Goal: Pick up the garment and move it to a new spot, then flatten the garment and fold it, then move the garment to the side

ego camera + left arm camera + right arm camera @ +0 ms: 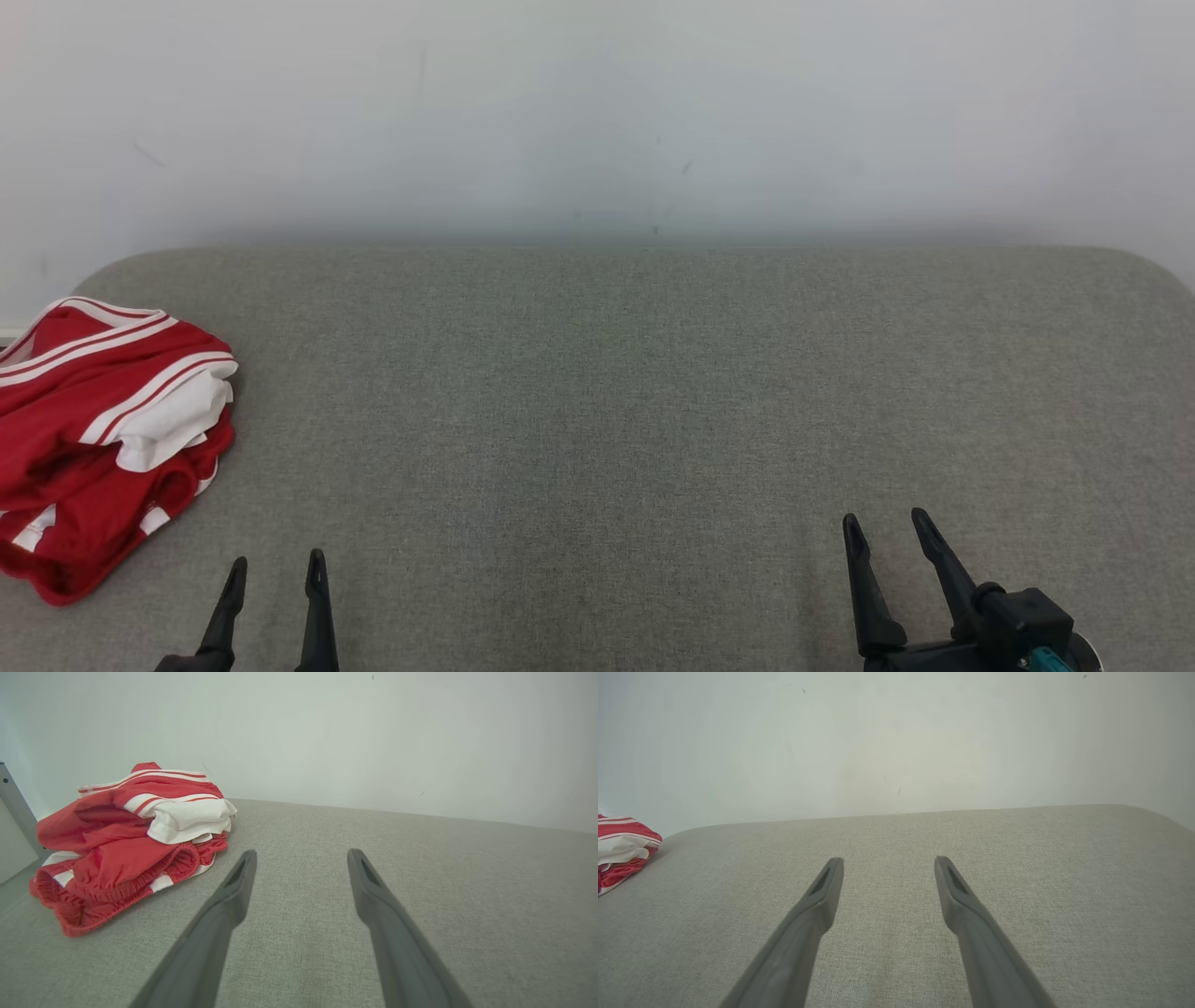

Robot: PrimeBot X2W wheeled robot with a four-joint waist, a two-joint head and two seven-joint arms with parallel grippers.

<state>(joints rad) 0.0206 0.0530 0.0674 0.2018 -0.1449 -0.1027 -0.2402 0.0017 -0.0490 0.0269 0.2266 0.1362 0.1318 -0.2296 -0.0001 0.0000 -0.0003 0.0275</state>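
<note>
A red garment (pixel 103 439) with white stripes and a white part lies crumpled in a heap at the left edge of the grey fabric surface (pixel 597 420). My left gripper (pixel 276 566) stands open at the lower left, just right of the heap and apart from it. In the left wrist view the garment (pixel 131 840) sits to the left of the open left gripper (pixel 301 856). My right gripper (pixel 885 523) is open at the lower right, far from the cloth. From the right wrist, the garment (pixel 623 851) peeks in at the left edge, and the right gripper (pixel 887 862) holds nothing.
A pale wall (pixel 597 112) rises right behind the grey surface. The surface has rounded far corners, and its left edge runs under the heap. A grey frame post (pixel 16 805) stands beyond the left edge.
</note>
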